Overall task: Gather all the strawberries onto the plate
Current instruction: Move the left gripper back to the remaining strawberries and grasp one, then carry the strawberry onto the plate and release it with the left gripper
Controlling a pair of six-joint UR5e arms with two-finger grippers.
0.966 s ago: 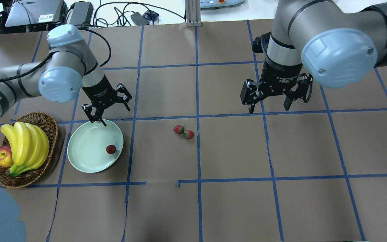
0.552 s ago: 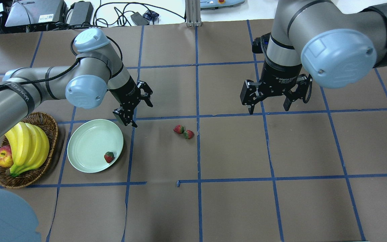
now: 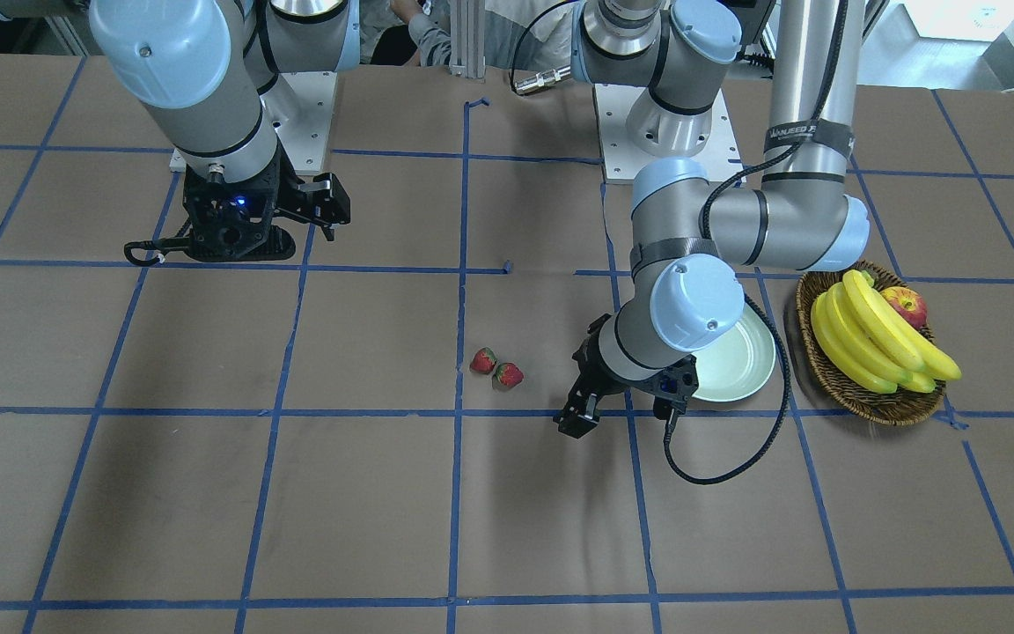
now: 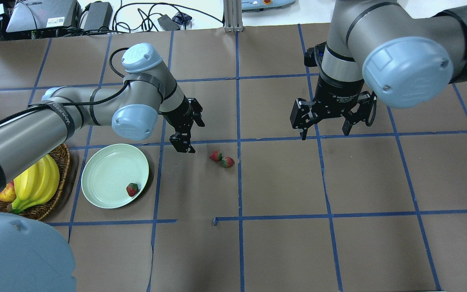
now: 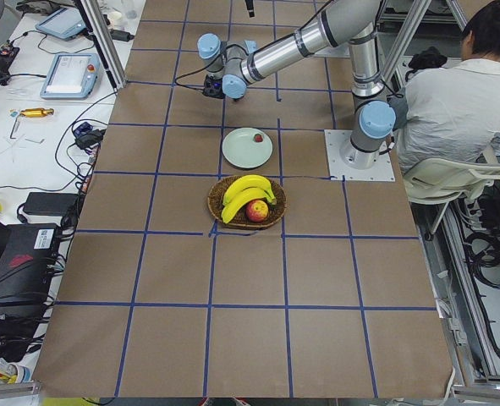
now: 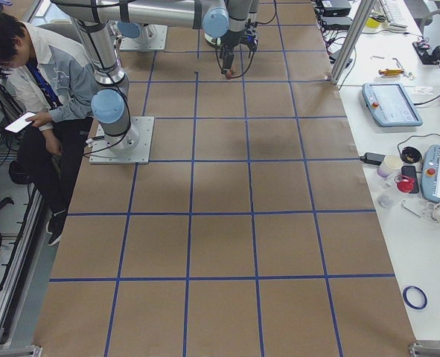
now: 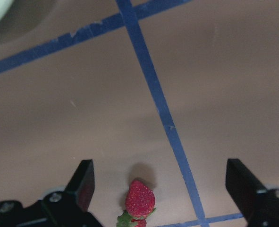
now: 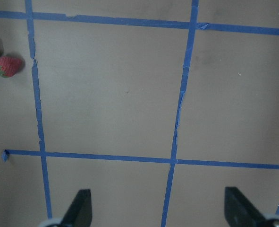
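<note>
**One strawberry on the plate, two loose at mid-table**

Brown paper covers the table (image 4: pixel 282 182), ruled into squares by blue tape. Cables and grey boxes crowd the white bench along the top edge of the overhead view, and a seated person (image 5: pixel 453 93) shows at the upper right of the left-side view. The plate (image 4: pixel 103 170) lies left of centre, with one strawberry (image 4: pixel 132 189) inside at its lower right rim. Just left of it, a basket (image 4: pixel 64 156) holds bananas (image 4: pixel 39 182) and an apple (image 4: pixel 4 194). A pair of strawberries (image 4: pixel 221 159) lies close together on bare paper near centre. The left arm stretches in from the left and bends down at the wrist. The left gripper (image 4: pixel 196 137) hangs between plate and pair, fingers spread wide and holding nothing. The right gripper (image 4: pixel 324 135) points straight down at upper right of centre, likewise spread and empty
</note>
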